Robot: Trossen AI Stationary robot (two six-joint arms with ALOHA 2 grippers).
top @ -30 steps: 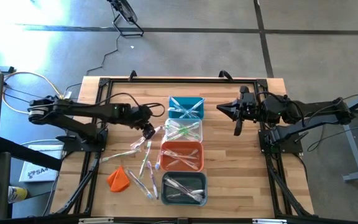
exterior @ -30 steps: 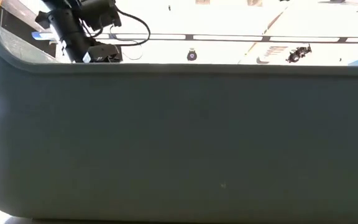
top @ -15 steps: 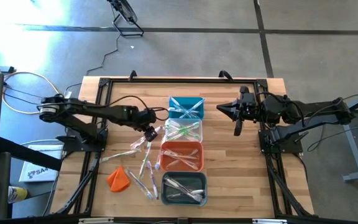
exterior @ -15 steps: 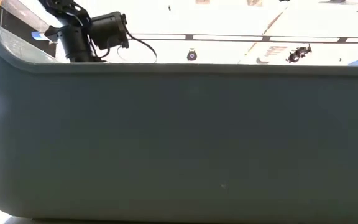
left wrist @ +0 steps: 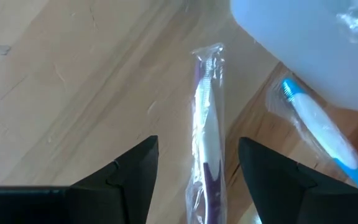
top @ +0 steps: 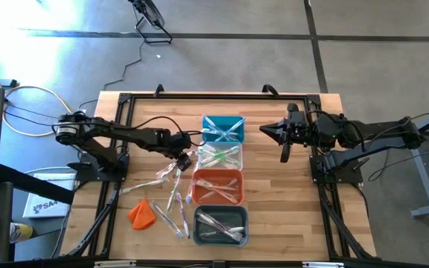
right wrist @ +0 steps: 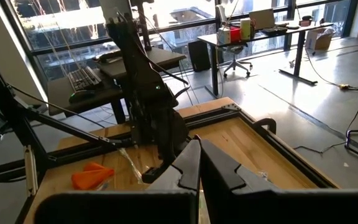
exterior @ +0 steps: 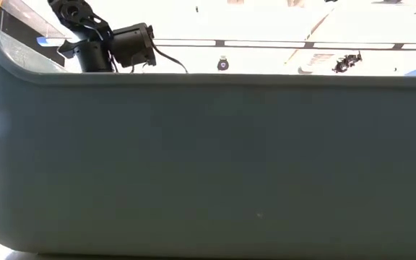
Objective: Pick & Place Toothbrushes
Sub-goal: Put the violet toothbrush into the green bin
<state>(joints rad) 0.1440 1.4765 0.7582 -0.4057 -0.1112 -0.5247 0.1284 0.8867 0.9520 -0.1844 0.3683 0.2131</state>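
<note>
Four bins (top: 221, 178) stand in a row down the middle of the table (top: 289, 208), one behind another, each with toothbrushes inside. More toothbrushes (top: 171, 195) lie loose on the tabletop left of the bins. A cloth lump (top: 141, 213) sits near the front left corner. The left gripper (top: 184, 158) hangs over the loose toothbrushes beside the second bin; the right gripper (top: 272, 131) is right of the rear bin.

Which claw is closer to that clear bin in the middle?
Left. The left claw hovers open right beside the clear bin; the right claw waits shut farther off on its other side.
</note>
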